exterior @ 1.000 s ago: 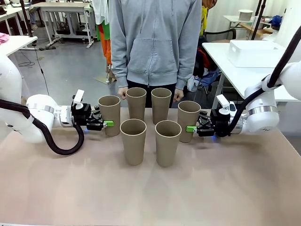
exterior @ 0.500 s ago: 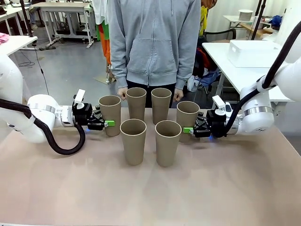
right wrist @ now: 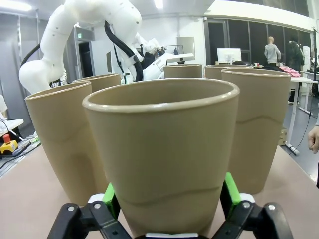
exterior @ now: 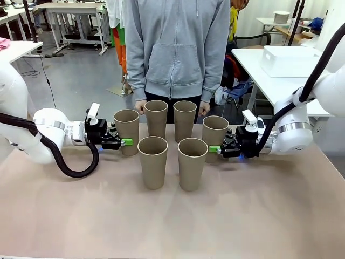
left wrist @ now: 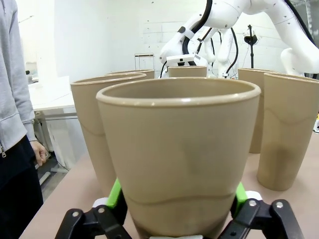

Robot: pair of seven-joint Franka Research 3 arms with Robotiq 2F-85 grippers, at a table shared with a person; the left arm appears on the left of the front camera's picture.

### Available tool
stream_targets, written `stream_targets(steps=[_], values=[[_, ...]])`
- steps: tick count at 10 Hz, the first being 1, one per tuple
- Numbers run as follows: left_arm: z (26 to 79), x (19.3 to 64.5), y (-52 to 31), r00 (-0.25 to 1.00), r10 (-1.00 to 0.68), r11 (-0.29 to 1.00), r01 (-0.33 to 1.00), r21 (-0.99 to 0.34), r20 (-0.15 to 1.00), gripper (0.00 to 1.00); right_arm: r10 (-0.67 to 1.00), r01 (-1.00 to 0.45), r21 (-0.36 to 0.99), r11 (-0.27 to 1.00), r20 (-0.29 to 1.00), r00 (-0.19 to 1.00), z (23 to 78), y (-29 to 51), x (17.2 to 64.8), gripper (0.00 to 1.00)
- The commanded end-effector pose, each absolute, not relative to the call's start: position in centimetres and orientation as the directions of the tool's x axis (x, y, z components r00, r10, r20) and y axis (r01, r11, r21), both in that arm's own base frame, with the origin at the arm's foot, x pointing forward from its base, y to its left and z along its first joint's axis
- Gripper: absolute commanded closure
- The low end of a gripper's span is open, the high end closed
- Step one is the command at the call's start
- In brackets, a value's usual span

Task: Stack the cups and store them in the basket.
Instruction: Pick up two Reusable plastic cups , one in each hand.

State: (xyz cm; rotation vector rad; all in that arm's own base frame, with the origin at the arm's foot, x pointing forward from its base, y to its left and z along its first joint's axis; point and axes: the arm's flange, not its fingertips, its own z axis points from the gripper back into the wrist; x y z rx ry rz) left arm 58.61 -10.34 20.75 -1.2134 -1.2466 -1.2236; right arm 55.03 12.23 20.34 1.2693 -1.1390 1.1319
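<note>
Left gripper (exterior: 127, 142) clamped on leftmost tall tan paper cup (exterior: 125, 127); right gripper (exterior: 215, 148) clamped on rightmost tan cup (exterior: 215, 129) — both upright on beige table (exterior: 172, 226).

Matte tan paper cups (exterior: 152, 162), smooth pinkish-beige tabletop (exterior: 172, 226), glossy white arm shells (exterior: 294, 132), grey cloth hoodie (exterior: 178, 48)

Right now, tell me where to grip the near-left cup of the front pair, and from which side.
Take the near-left cup around its lower wall, from the robot's side: it stands upright, narrows downward, and other cups crowd its back and right.
</note>
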Motion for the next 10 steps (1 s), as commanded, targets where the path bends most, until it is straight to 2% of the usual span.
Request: stream_targets(steps=[1, 2, 3, 4, 5, 6, 9, 10], values=[[21.5, 58.0, -10.8, -0.037, 0.027, 0.023, 0.999, 0.037, 0.999, 0.19, -0.038, -0.992, 0.122, -0.007, 0.992, 0.122, 20.9, 12.3, 55.6, 0.20], [21.6, 57.9, -10.7, -0.043, 0.031, 0.020, 0.999, 0.042, 0.999, 0.37, -0.039, -0.993, 0.121, -0.009, 0.992, 0.121, 21.0, 12.2, 55.5, 0.39], [21.6, 57.7, -10.7, -0.048, 0.028, 0.010, 0.999, 0.047, 0.998, 0.39, -0.041, -0.993, 0.116, -0.013, 0.992, 0.116, 21.0, 12.1, 55.5, 0.40], [21.6, 57.5, -10.6, -0.040, 0.014, -0.008, 0.999, 0.041, 0.999, 0.57, -0.046, -0.994, 0.111, -0.020, 0.993, 0.112, 20.9, 12.0, 55.4, 0.59], [21.5, 57.2, -10.6, -0.054, 0.023, -0.048, 0.997, 0.055, 0.998, 0.58, -0.023, -0.995, 0.073, -0.074, 0.997, 0.075, 21.2, 12.0, 55.4, 0.36], [20.9, 58.5, -10.3, -0.032, 0.022, -0.004, 0.999, 0.032, 0.999, 0.58, -0.023, -0.995, 0.102, -0.010, 0.994, 0.102, 20.5, 12.1, 55.0, 0.36], [20.9, 58.5, -10.3, -0.032, 0.022, -0.004, 0.999, 0.032, 0.999, 0.58, -0.023, -0.995, 0.102, -0.010, 0.994, 0.102, 20.5, 12.1, 55.0, 0.36], [20.8, 58.3, -10.4, -0.032, 0.019, -0.017, 0.999, 0.033, 0.999, 0.16, -0.019, -0.995, 0.101, -0.023, 0.995, 0.101, 20.4, 12.0, 54.9, 0.16]])
